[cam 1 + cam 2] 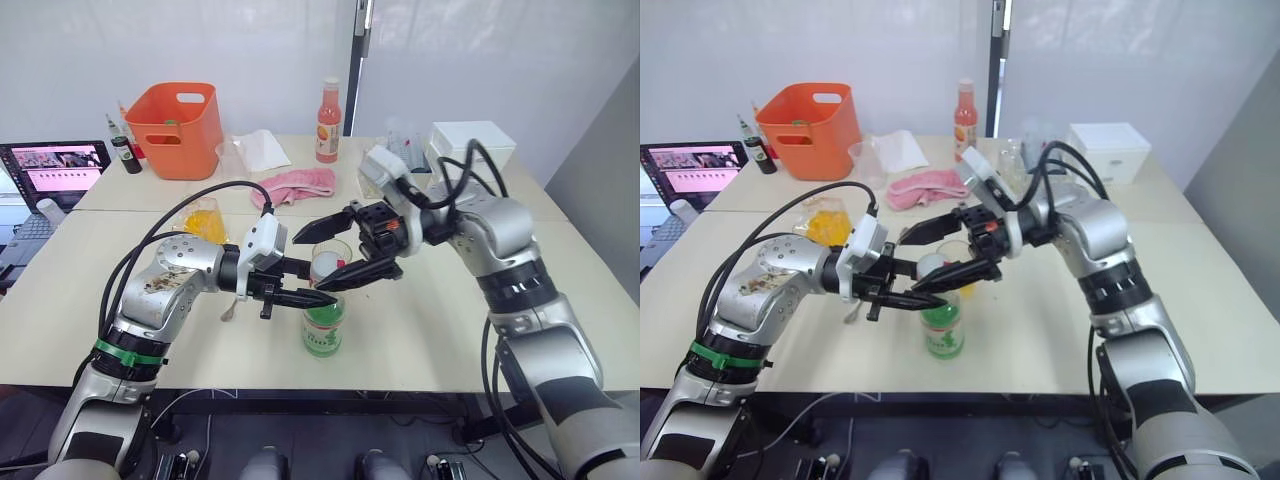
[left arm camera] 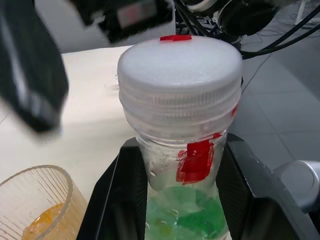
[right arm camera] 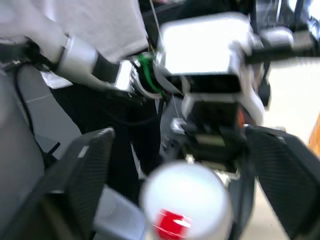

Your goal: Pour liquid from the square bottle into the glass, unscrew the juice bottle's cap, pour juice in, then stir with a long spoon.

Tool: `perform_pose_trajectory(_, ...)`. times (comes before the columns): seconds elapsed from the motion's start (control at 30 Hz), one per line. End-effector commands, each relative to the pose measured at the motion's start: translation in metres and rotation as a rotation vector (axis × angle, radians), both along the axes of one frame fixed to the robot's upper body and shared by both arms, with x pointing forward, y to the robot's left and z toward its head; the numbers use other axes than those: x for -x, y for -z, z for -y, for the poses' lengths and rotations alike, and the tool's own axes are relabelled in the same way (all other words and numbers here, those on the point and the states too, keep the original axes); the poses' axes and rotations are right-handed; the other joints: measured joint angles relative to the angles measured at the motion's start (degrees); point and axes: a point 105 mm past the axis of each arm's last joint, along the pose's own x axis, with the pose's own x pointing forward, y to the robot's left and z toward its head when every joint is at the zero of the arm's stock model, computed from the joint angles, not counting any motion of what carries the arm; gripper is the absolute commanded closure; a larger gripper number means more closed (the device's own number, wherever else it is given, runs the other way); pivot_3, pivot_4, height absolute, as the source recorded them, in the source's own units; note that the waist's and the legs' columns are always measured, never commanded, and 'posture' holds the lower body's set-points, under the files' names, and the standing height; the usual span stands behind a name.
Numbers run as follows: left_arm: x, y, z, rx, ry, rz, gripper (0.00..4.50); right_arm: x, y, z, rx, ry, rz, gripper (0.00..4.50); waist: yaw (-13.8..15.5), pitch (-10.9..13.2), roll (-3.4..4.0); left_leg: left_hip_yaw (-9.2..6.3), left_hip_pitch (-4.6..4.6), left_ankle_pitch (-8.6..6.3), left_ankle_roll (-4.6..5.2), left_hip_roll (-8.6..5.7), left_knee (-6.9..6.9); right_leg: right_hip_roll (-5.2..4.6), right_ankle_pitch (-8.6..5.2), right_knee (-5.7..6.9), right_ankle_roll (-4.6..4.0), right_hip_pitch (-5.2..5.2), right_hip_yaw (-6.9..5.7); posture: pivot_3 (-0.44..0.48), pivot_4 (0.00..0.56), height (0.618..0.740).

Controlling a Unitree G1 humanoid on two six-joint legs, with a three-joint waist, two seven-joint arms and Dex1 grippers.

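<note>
A pale table (image 1: 420,330) holds the work. At its front middle stands the juice bottle (image 1: 323,322), upright, with its green label. The left gripper (image 1: 296,285) is clenched on the bottle's neck, one black finger on each side just under the cap (image 2: 179,75). The right gripper (image 1: 340,250) hangs spread wide around that white, red-marked cap, fingers apart from it on both sides, not yet closed. Just behind the two grippers stands the glass (image 2: 35,202), holding some yellow-orange liquid (image 2: 42,225). Beyond the right gripper sits the square bottle (image 1: 204,221).

The first pour looks done, judging by the colored glass. The cap is still on, so unscrewing, the juice pour and the stirring remain.
</note>
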Motion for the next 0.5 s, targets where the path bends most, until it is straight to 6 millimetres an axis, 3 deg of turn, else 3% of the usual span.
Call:
perform_pose_trajectory(0.03, -0.002, -0.001, 0.001, -0.015, -0.010, 0.030, 3.10, 0.013, -0.011, 0.007, -0.058, 0.116, 0.067, 0.12, 0.0, 0.0, 0.00, 0.01, 0.00, 0.00, 0.00, 0.00, 0.00, 0.00, 0.00, 0.00, 0.00, 0.00, 0.01, 0.000, 0.150, 0.715)
perform_pose_trajectory(0.27, 0.000, -0.001, 0.000, -0.014, -0.008, 0.035, 3.10, 0.007, 0.002, 0.013, -0.111, 0.526, 0.081, 0.12, 0.0, 0.0, 0.00, 0.02, 0.02, 0.00, 0.00, 0.00, 0.02, 0.00, 0.00, 0.05, 0.00, -0.01, 0.03, 0.000, 0.150, 0.715)
perform_pose_trajectory(0.5, 0.000, 0.000, 0.000, -0.017, -0.004, 0.031, 3.10, 0.021, 0.006, 0.012, -0.135, 0.611, 0.034, 0.12, -0.1, 0.0, 0.00, 0.01, 0.02, 0.00, 0.00, 0.01, 0.02, 0.02, 0.00, 0.03, 0.00, 0.00, 0.03, 0.000, 0.150, 0.715)
